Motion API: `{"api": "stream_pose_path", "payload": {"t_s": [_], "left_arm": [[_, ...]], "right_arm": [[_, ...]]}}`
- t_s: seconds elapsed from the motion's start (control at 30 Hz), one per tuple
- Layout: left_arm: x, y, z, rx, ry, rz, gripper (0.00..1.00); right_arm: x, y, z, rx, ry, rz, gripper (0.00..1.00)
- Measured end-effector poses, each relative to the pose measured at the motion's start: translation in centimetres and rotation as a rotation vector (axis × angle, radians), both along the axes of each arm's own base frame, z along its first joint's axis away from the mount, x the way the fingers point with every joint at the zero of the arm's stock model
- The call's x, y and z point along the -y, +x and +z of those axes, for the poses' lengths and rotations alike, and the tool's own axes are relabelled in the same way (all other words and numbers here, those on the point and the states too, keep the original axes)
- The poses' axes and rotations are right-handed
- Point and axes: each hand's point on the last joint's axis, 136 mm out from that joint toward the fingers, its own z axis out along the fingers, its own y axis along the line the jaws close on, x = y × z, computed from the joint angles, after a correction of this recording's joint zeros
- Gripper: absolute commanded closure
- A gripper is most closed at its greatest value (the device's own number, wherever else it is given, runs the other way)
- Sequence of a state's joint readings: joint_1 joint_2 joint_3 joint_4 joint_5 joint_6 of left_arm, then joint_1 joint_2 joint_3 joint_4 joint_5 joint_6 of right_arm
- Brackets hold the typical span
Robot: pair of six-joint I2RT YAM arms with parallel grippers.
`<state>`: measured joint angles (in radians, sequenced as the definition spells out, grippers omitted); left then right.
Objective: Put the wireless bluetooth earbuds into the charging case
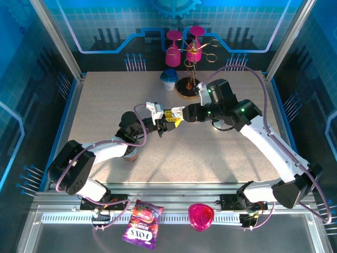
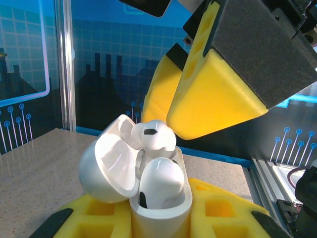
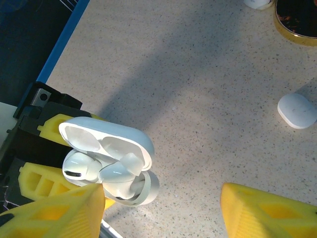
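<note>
The left gripper (image 1: 166, 122) is clamped on the charging case (image 2: 161, 213), held upright with its lid (image 2: 111, 171) swung open to the left. One earbud (image 2: 161, 183) sits low in the near socket, while the other earbud (image 2: 156, 135) stands proud of the far one, stem down along the case's upright axis. The right gripper (image 1: 179, 112) hangs just above and to the right of that raised earbud, its yellow fingers (image 2: 213, 94) spread and holding nothing; whether a fingertip touches it I cannot tell, and seating it looks to need a straight downward press
</note>
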<state>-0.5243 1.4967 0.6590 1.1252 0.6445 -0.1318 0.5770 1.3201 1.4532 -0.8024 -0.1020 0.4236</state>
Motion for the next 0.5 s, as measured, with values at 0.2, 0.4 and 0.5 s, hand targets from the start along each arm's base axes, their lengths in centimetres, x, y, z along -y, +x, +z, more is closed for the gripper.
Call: {"api": "stream_pose_path", "payload": {"t_s": [0.2,0.4,0.5], "left_arm": [[0.0,0.0,0.0,0.009,0.004,0.003,1.00],[0.0,0.1,-0.3,0.023,0.018,0.006,1.00],[0.0,0.1,-0.4,0.019,0.023,0.008,1.00]], "right_arm": [[0.2,-0.4,1.3,0.044,-0.025,-0.023,0.53],[-0.7,-0.4,2.7,0.077,-0.048,-0.025,0.57],[-1.6,0.1,2.9,0.082,-0.074,-0.024,0.58]]}}
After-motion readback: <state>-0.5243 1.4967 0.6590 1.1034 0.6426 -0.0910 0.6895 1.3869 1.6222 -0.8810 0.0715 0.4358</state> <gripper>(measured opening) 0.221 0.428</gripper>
